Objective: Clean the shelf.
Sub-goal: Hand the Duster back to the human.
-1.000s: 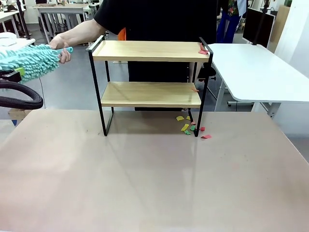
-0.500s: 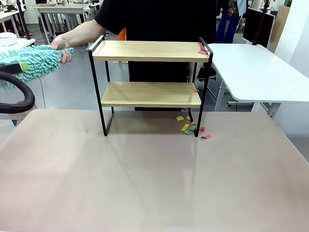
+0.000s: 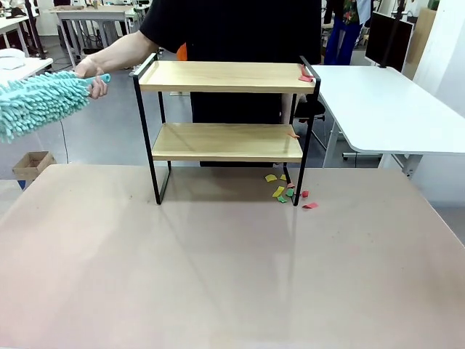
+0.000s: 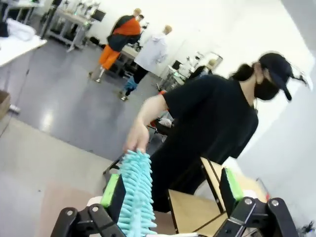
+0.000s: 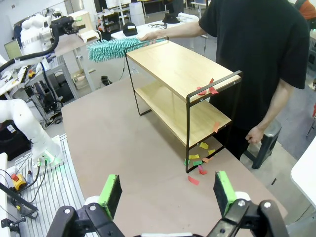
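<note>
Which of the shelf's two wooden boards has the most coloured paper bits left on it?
The top board: a few red scraps sit at its right end. The lower board shows one orange scrap at its right edge.

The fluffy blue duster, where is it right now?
In the front view the duster is at far left, held out by the person's hand, left of the shelf.

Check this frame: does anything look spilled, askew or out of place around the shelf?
Yes. Coloured paper scraps lie scattered on the table by one foot of the shelf, at picture right in the front view. A few red bits sit at that same end of its top board, and one on the lower board. The shelf itself stands straight.
</note>
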`<action>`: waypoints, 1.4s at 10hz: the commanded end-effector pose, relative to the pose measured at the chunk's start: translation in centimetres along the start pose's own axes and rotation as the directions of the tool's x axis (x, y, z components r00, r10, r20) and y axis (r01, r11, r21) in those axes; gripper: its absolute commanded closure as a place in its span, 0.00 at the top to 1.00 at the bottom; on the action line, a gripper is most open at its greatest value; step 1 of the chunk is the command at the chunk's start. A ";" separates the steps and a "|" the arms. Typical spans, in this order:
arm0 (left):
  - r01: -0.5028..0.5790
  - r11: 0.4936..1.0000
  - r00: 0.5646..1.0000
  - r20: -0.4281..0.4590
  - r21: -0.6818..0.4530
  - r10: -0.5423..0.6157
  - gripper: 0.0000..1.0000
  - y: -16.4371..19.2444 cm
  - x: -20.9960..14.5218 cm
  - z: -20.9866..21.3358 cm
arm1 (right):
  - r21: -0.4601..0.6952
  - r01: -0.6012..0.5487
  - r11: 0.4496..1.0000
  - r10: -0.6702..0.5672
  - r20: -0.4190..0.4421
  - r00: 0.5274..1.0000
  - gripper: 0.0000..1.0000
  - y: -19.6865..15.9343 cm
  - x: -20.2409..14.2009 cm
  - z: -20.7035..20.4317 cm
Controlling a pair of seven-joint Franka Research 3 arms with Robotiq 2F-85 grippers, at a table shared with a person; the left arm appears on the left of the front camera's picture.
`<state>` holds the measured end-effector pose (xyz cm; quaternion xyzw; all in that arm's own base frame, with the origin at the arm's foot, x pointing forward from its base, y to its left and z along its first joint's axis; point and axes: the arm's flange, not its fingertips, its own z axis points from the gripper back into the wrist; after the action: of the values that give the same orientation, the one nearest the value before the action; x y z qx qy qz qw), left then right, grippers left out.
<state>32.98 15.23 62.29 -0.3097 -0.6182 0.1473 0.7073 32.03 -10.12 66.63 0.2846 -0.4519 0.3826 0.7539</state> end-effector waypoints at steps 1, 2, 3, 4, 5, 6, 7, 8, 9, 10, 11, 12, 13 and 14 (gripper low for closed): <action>-0.120 0.992 0.993 -0.003 0.028 0.120 1.00 2.4 2.8 0.9 | 0.004 -0.015 1.000 0.015 0.004 1.000 1.00 0.0 0.1 0.1; -0.147 0.988 0.989 -0.005 0.040 0.147 1.00 3.3 3.4 1.3 | 0.004 -0.015 1.000 0.015 0.004 1.000 1.00 0.0 0.1 0.1; -0.150 0.988 0.989 -0.004 0.023 0.150 1.00 3.6 3.4 1.6 | 0.004 -0.015 1.000 0.015 0.004 1.000 1.00 0.0 0.1 0.1; -0.116 0.992 0.993 0.017 0.041 0.115 1.00 3.4 2.6 1.4 | 0.004 -0.015 1.000 0.015 0.004 1.000 1.00 0.0 0.1 0.1; -0.116 0.992 0.993 0.017 0.041 0.115 1.00 3.4 2.6 1.4 | 0.004 -0.015 1.000 0.015 0.004 1.000 1.00 0.0 0.1 0.1; -0.116 0.992 0.993 0.017 0.041 0.115 1.00 3.4 2.6 1.4 | 0.004 -0.015 1.000 0.015 0.004 1.000 1.00 0.0 0.1 0.1; -0.116 0.992 0.993 0.017 0.041 0.115 1.00 3.4 2.6 1.4 | 0.004 -0.015 1.000 0.015 0.004 1.000 1.00 0.0 0.1 0.1; -0.116 0.992 0.993 0.017 0.041 0.115 1.00 3.4 2.6 1.4 | 0.004 -0.015 1.000 0.015 0.004 1.000 1.00 0.0 0.1 0.1; -0.116 0.992 0.993 0.017 0.041 0.115 1.00 3.4 2.6 1.4 | 0.004 -0.015 1.000 0.015 0.004 1.000 1.00 0.0 0.1 0.1; -0.116 0.992 0.993 0.017 0.041 0.115 1.00 3.4 2.6 1.4 | 0.004 -0.015 1.000 0.015 0.004 1.000 1.00 0.0 0.1 0.1; -0.116 0.992 0.993 0.017 0.041 0.115 1.00 3.4 2.6 1.4 | 0.004 -0.015 1.000 0.015 0.004 1.000 1.00 0.0 0.1 0.1; -0.116 0.992 0.993 0.017 0.041 0.115 1.00 3.4 2.6 1.4 | 0.004 -0.015 1.000 0.015 0.004 1.000 1.00 0.0 0.1 0.1; -0.116 0.992 0.993 0.017 0.041 0.115 1.00 3.4 2.6 1.4 | 0.004 -0.015 1.000 0.015 0.004 1.000 1.00 0.0 0.1 0.1; -0.116 0.992 0.993 0.017 0.041 0.115 1.00 3.4 2.6 1.4 | 0.004 -0.015 1.000 0.015 0.004 1.000 1.00 0.0 0.1 0.1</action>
<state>32.80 19.90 62.53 -0.3341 -0.5983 0.2047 0.6989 32.03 -10.11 66.63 0.2846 -0.4518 0.3826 0.7539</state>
